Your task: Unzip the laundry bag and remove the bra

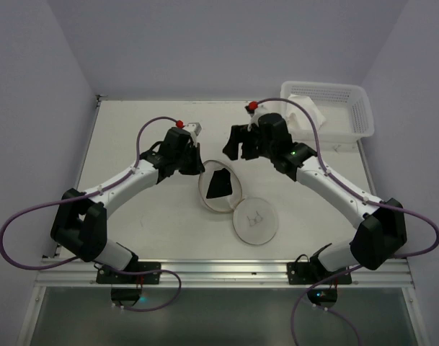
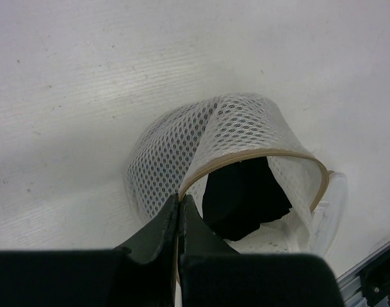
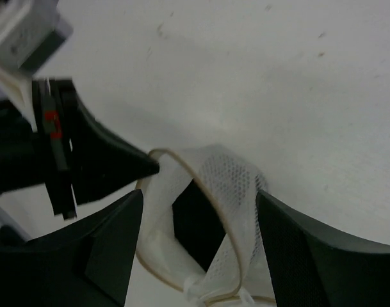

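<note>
While my left hand [image 2: 179, 203] clamped the tan rim of the laundry bag [image 2: 182, 147], propped open mid desk [image 1: 132, 216], my right hand [image 3: 200, 195] hovered spread above; I judged it should dip straight in, pinching only the black bra [image 2: 243, 195].

Lab test cell: bare white table [image 1: 161, 223] boxed by plain lavender walls [image 1: 205, 43], aluminium rail [image 1: 226, 268] along near edge, robot arms [image 1: 132, 180] bolted on.

The laundry bag [image 1: 218, 206] lies mid-desk [image 1: 154, 216], the bra [image 1: 220, 184] inside it and its round flap [image 1: 256, 220] touching it on the near right. The left end effector [image 1: 197, 164] grips its left rim, the right end effector [image 1: 238, 151] hangs behind it. A basket [image 1: 324, 86] sits in the far right corner.
</note>
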Robot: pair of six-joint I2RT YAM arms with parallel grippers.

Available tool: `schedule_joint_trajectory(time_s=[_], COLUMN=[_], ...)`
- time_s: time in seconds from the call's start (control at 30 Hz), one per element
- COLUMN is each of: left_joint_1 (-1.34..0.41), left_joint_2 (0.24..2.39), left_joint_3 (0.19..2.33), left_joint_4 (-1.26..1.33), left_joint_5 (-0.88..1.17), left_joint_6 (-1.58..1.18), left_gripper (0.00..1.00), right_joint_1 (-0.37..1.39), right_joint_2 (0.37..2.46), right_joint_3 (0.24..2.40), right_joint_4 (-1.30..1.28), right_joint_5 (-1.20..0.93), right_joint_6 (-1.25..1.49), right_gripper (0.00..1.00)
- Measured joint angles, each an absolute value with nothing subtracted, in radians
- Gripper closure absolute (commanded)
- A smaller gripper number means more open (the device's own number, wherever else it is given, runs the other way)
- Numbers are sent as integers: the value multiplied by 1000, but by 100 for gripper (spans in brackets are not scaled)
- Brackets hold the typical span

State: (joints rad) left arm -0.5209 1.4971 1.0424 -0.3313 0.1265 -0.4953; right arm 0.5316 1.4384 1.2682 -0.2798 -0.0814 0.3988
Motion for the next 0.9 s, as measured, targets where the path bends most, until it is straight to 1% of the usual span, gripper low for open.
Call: schedule_joint_trajectory(time_s=[0.03,0.1,0.13,0.17,0.2,0.27,0.37,0.4,0.47,0.53,0.57,0.63,0.77,0.9], left_joint_1=[-521,-519,-519,-518,-518,-518,-518,-518,-518,-518,-518,-518,-517,-517], left_joint_2=[1497,1497,1497,1497,1497,1497,1497,1497,1497,1496,1494,1491,1485,1484], left_joint_3=[1045,1051,1053,1056,1057,1059,1059,1059,1059,1059,1059,1059,1058,1058], left_joint_4=[-332,-332,-334,-334,-335,-339,-350,-354,-362,-365,-366,-369,-374,-377], left_joint_5=[126,125,125,125,125,125,120,117,115,113,111,107,104,101], left_joint_6=[-493,-489,-487,-486,-486,-486,-485,-486,-486,-486,-486,-486,-486,-486], left_gripper=[100,100,100,100,100,100,100,100,100,100,100,100,100,100], right_joint_1=[559,653,689,720,746,776,790,790,790,790,790,790,790,791], right_joint_2=[1437,1445,1458,1477,1498,1535,1588,1607,1648,1686,1706,1740,1777,1803], right_joint_3=[1229,1180,1172,1172,1175,1176,1176,1176,1176,1176,1176,1175,1171,1153], right_joint_4=[-266,-262,-268,-264,-259,-256,-250,-245,-238,-235,-230,-227,-210,-173], right_joint_5=[-92,-105,-112,-125,-132,-142,-149,-149,-145,-133,-118,-87,-34,-2], right_joint_6=[397,392,390,387,382,379,376,374,373,373,373,373,374,371], right_gripper=[29,38,43,50,53,57,58,57,50,41,34,26,17,13])
